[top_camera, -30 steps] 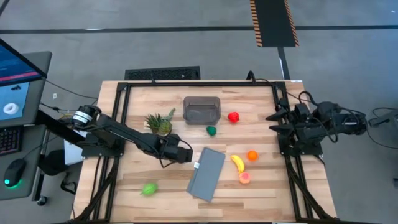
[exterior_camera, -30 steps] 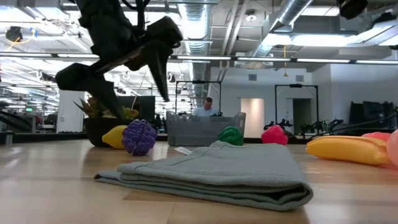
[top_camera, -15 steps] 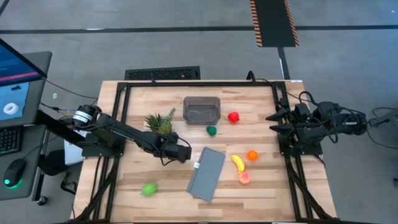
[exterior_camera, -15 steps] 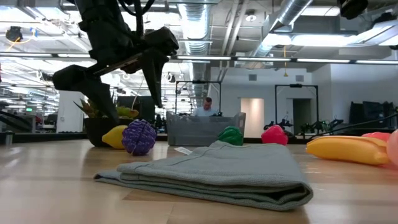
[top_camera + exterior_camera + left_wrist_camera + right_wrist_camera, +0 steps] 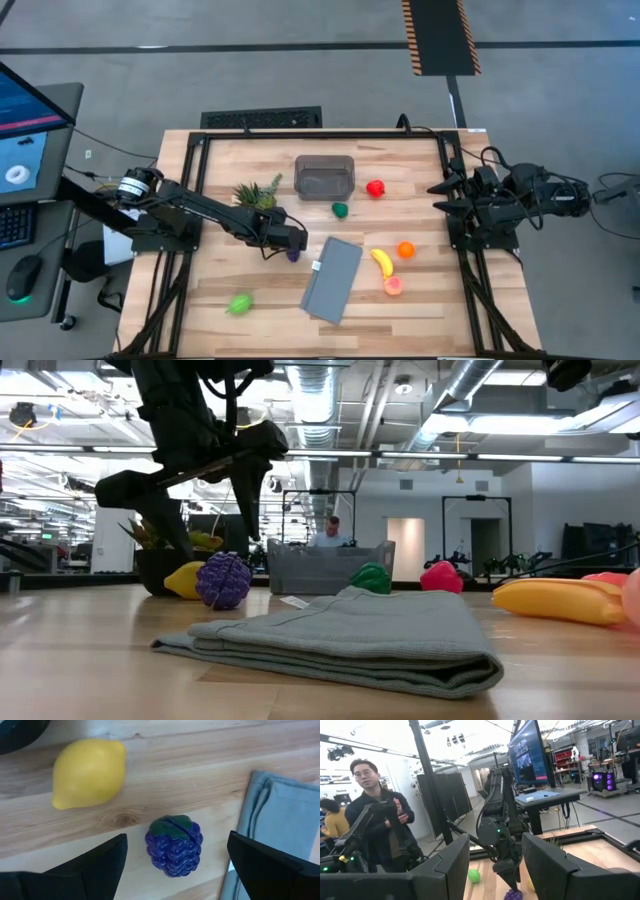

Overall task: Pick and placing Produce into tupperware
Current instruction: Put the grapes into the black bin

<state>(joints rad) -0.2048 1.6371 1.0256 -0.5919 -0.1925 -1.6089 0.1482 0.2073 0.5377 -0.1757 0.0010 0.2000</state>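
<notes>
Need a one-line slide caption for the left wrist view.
Open left gripper poised over purple toy grapes, with yellow lemon and folded grey cloth alongside.

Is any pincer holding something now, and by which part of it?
Nothing is held. The left pincer is open above the purple berry, not touching it. The right pincer waits empty at the table's right edge.

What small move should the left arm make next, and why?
Probably lower straight down and close on the purple grape cluster. The left gripper is open with a finger on either side of it, the fruit sits free on the table between the lemon and the folded cloth, and nothing is held yet.
</notes>
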